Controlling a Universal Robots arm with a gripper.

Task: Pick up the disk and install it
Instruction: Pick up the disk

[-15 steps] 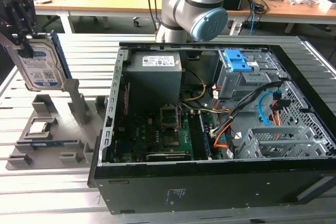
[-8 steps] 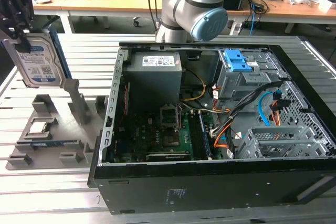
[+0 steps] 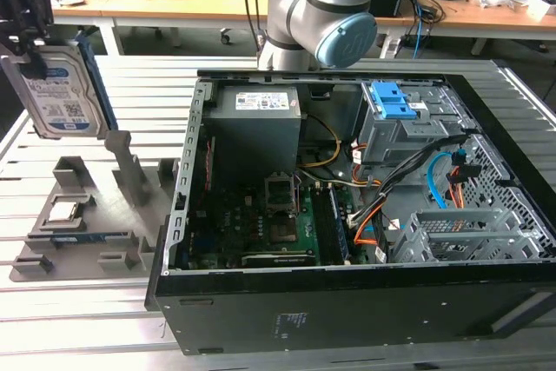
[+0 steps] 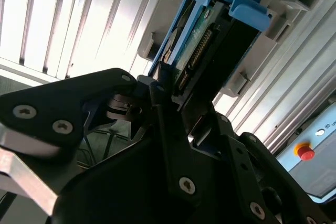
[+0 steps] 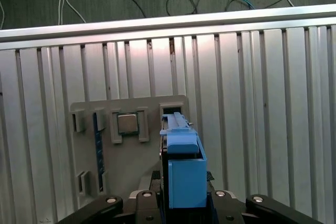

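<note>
In the exterior view the disk (image 3: 62, 86), a silver drive with a white-and-blue label in a blue bracket, hangs upright in the air at the exterior view's far left. My black gripper (image 3: 29, 51) is shut on its upper end, well above the grey holder plate (image 3: 87, 223). The second wrist view has the disk (image 4: 210, 40) clamped between my fingers (image 4: 163, 108), connector side toward the camera. Edge-on in the first wrist view, the disk's blue bracket (image 5: 184, 174) stands over an empty slot of the holder plate (image 5: 131, 182).
The open computer case (image 3: 178, 215) lies on the slatted aluminium table (image 3: 78, 319). Inside are a grey drive bay with a blue latch (image 3: 393, 103), an empty metal cage (image 3: 460, 234) and loose cables. A small square chip (image 3: 62, 211) rests on the holder plate. The arm's base (image 3: 321, 15) stands behind the case.
</note>
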